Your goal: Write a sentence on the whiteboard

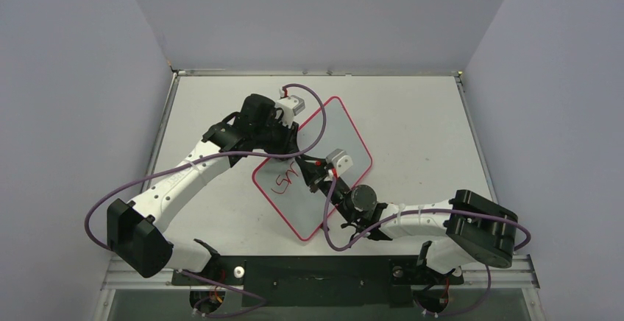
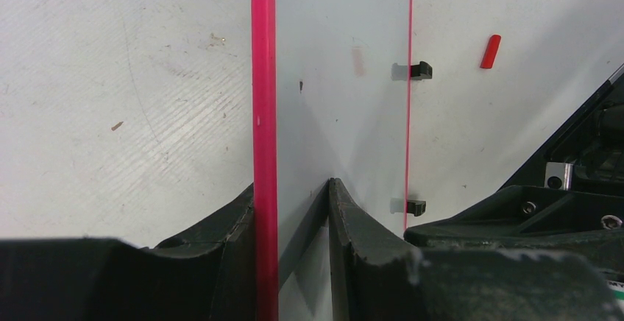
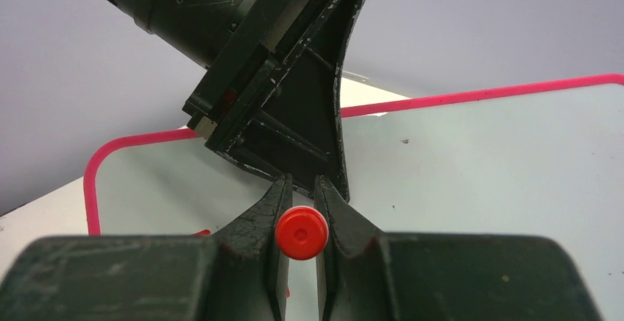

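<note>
The whiteboard (image 1: 335,133) is held tilted up from the table, white with a pink-red border. The sentence (image 1: 285,181) shows as a few red letters on the board's near-left part. My left gripper (image 1: 293,144) is shut on the whiteboard's left edge; in the left wrist view its jaws (image 2: 291,214) clamp the pink rim (image 2: 263,78), one finger below and one on the board's face. My right gripper (image 3: 302,196) is shut on a red marker (image 3: 302,233), held roughly level over the board (image 3: 478,174) beside the lettering. The marker's tip is hidden.
A loose red marker cap (image 2: 490,51) lies on the table beyond the board's far edge, near two black clips (image 2: 419,71). The left gripper's finger (image 3: 294,100) stands just ahead of the right jaws. Grey walls enclose the table (image 1: 412,107).
</note>
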Motion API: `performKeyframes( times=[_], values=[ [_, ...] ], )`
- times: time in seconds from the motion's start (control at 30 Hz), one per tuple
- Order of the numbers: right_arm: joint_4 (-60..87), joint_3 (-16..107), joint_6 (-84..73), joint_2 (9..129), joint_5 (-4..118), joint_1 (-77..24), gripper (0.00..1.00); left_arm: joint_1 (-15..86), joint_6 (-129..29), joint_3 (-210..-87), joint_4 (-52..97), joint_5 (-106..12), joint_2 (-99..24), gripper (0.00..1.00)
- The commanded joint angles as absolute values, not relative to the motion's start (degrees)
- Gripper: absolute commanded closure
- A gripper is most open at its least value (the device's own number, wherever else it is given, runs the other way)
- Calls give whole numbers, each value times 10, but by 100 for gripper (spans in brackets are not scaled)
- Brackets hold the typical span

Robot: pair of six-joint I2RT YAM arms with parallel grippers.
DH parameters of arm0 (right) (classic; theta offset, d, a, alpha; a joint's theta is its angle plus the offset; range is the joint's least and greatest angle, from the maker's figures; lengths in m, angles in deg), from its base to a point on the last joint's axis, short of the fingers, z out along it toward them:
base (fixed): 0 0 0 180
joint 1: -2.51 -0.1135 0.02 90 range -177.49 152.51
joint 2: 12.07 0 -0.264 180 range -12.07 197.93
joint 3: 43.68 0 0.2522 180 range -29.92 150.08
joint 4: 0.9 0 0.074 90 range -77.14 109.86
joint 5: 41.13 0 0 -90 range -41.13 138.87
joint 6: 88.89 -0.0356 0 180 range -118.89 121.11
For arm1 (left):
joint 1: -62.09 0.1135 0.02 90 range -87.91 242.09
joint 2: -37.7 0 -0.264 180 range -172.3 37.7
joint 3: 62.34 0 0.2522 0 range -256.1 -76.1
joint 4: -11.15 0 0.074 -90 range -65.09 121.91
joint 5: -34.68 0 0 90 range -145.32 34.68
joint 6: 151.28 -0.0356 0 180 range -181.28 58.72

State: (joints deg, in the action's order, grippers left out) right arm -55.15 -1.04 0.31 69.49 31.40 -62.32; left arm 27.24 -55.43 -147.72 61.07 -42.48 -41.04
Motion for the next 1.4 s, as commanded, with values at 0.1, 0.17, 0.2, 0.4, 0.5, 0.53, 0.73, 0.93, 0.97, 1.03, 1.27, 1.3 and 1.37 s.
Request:
performKeyframes(
  times=[0.1,0.17,0.2,0.4,0.5,0.53,0.73,0.93,0.97,1.03,1.27,1.3,1.37],
  values=[
    [-509,-34,-8,684,302,-617,100,265,-632,-1461,629,-519,-409,100],
    [-504,-42,-13,674,302,-620,100,264,-632,-1461,629,-520,-409,100],
    [-500,-47,-16,670,302,-620,100,265,-632,-1461,629,-520,-409,100],
    [-481,-65,-20,640,293,-633,100,265,-632,-1461,629,-520,-409,100],
    [-461,-68,-20,606,290,-636,100,264,-633,-1461,630,-520,-409,100],
    [-447,-68,-20,597,289,-636,100,264,-633,-1461,630,-520,-409,100],
    [-387,-63,-7,514,288,-641,100,264,-632,-1461,629,-519,-408,100],
    [-414,-62,26,505,289,-636,100,264,-632,-1460,628,-519,-405,100],
    [-424,-64,27,509,290,-629,100,264,-632,-1459,627,-519,-404,100],
    [-456,-71,17,519,302,-613,100,264,-631,-1458,627,-519,-402,100],
    [-490,-80,-19,526,335,-560,100,263,-633,-1455,624,-520,-398,100],
    [-491,-81,-20,527,337,-559,100,263,-633,-1455,624,-520,-398,100],
    [-496,-84,-26,528,349,-556,100,262,-633,-1454,624,-521,-398,100]
  ],
)
